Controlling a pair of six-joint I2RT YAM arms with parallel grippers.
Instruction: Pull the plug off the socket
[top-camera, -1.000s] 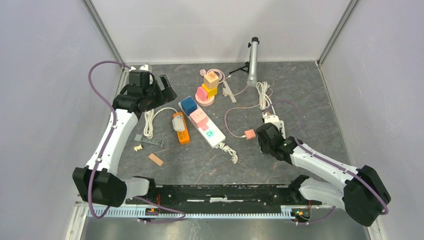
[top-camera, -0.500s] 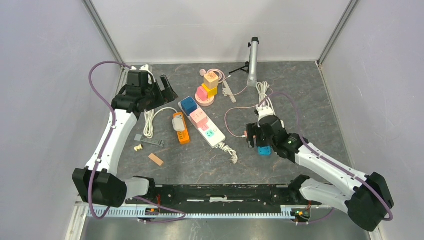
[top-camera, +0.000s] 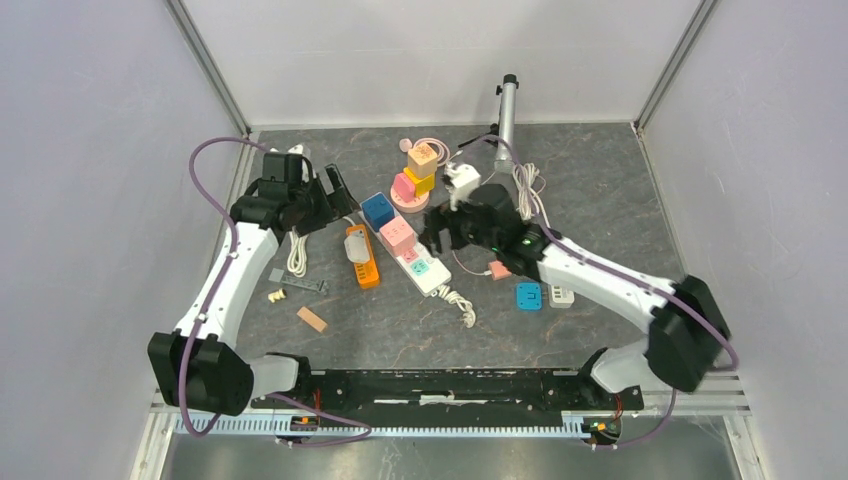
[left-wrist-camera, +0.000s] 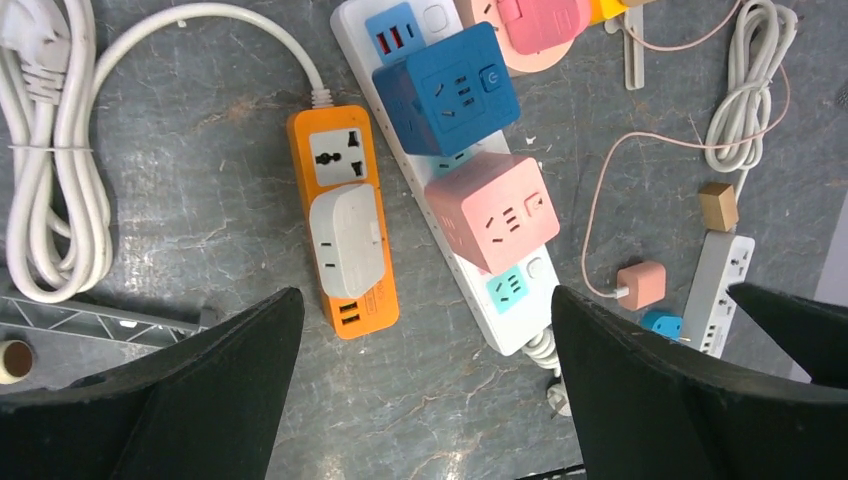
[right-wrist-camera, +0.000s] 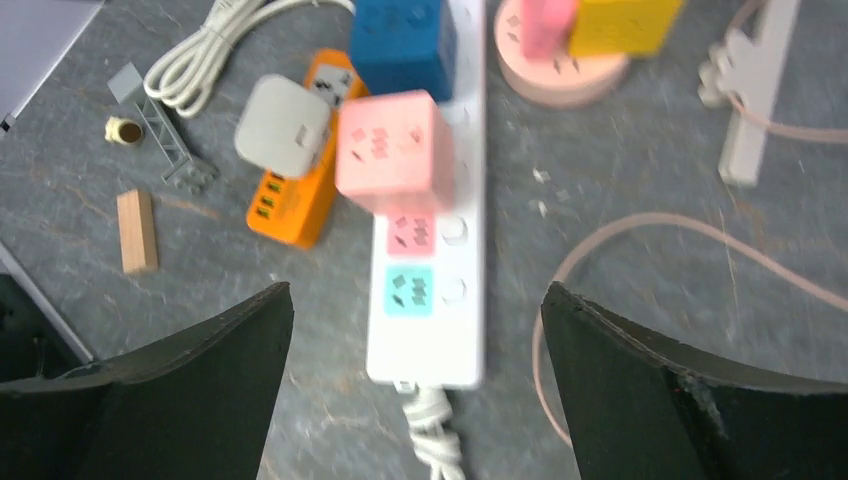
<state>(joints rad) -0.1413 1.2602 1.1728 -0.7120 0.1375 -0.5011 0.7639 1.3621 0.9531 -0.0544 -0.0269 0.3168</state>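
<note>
One pink plug (right-wrist-camera: 390, 150) beyond right fingers (right-wrist-camera: 180, 390)

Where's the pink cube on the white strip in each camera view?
Top external: pink cube, centre.
Left wrist: pink cube, right of centre.
Right wrist: pink cube, upper centre, blurred.
Shared landmark: orange strip, just left of it in every view.

My worktop (top-camera: 620, 190) looks like matt, mottled grey stone. The white power strip (right-wrist-camera: 460, 330) and pink cube adapter (right-wrist-camera: 390, 150) are smooth, faintly glossy plastic, the small block (right-wrist-camera: 137, 231) bare pale wood.
</note>
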